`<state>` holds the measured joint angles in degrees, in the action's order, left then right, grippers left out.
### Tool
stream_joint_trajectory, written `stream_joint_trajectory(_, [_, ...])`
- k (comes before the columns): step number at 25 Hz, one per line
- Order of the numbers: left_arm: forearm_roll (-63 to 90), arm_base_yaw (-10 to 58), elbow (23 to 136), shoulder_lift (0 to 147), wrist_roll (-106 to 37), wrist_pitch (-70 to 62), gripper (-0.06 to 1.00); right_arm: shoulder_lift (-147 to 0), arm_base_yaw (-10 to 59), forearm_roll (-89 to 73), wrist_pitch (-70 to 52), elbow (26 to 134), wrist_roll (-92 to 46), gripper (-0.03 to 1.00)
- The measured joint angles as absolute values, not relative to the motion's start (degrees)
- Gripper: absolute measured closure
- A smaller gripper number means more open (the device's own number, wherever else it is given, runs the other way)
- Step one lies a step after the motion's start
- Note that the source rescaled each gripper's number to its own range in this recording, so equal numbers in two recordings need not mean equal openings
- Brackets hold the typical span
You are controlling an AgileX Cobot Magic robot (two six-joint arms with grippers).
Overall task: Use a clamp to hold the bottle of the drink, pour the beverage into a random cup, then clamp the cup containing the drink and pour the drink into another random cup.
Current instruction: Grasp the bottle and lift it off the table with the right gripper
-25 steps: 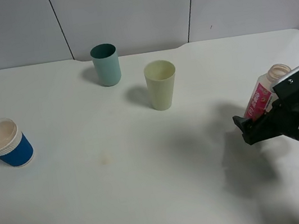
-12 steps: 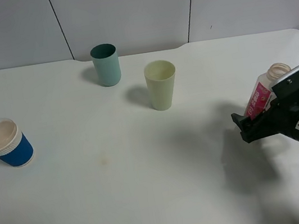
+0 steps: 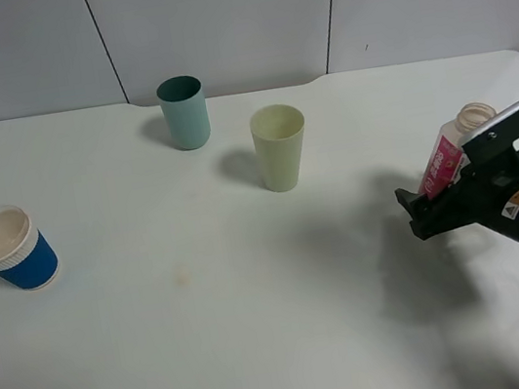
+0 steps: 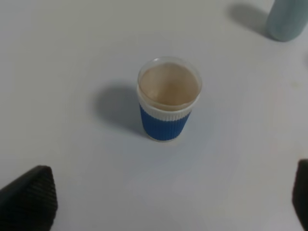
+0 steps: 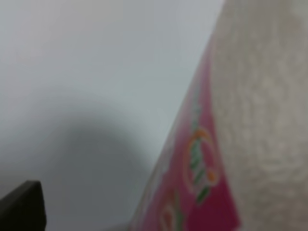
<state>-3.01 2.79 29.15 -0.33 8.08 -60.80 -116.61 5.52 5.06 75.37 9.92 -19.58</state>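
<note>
Nearest, toward the right edge of the table [image 3: 217, 359], found the right gripper [image 3: 434, 194] open around the bottle [image 3: 451, 146], low on the pink label and tilted with the top up and leaning toward the arm. Judged the bottle to be still down on the table, not yet raised for carrying to a cup. In the right wrist view, saw the label and pale body [image 5: 250, 96] filling the right part of the frame, blurred by closeness, consistent with a bottle seated deep between the jaws.

At about the same depth on the far left, noted the blue cup [image 3: 10, 251] upright near the table's edge, pale beige at the top. Could not tell lid from liquid. In the left wrist view, saw the left gripper [image 4: 166, 202] hovering over that cup [image 4: 168, 98], jaws spread wide with nothing between them, apparently waiting for the later cup step.

Farther back, near the middle, spotted the cream cup [image 3: 280, 147] upright, seemingly empty and closest to the bottle, hence the likelier pouring target. Beyond it, close to the wall, picked out the teal cup [image 3: 184, 113], upright and well apart from the right gripper. Counted the pour as not yet begun.
</note>
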Motion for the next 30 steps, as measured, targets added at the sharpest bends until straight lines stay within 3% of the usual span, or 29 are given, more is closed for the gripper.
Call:
stream_joint_trajectory(5, [-3.01,2.79,29.15,-0.33,8.08,-60.80,-0.03,-117.10,5.52,6.51,75.30,11.04,-19.18,0.18])
stream_joint_trajectory(7, [-3.01,2.79,29.15,-0.33,8.08,-60.80,-0.03,-117.10,5.52,6.70,75.30,11.04,-19.18,0.25])
stream_joint_trajectory(8, [-3.01,2.79,29.15,-0.33,8.08,-60.80,-0.03,-117.10,5.52,6.51,75.37,11.04,-19.30,0.35])
stream_joint_trajectory(11, [-3.01,2.79,29.15,-0.33,8.08,-60.80,-0.03,-117.59,5.52,6.24,73.54,11.18,-18.54,0.95])
stream_joint_trajectory(30, [-3.01,2.79,29.15,-0.33,8.08,-60.80,-0.03,-116.94,5.52,6.05,72.28,11.13,-15.01,0.97])
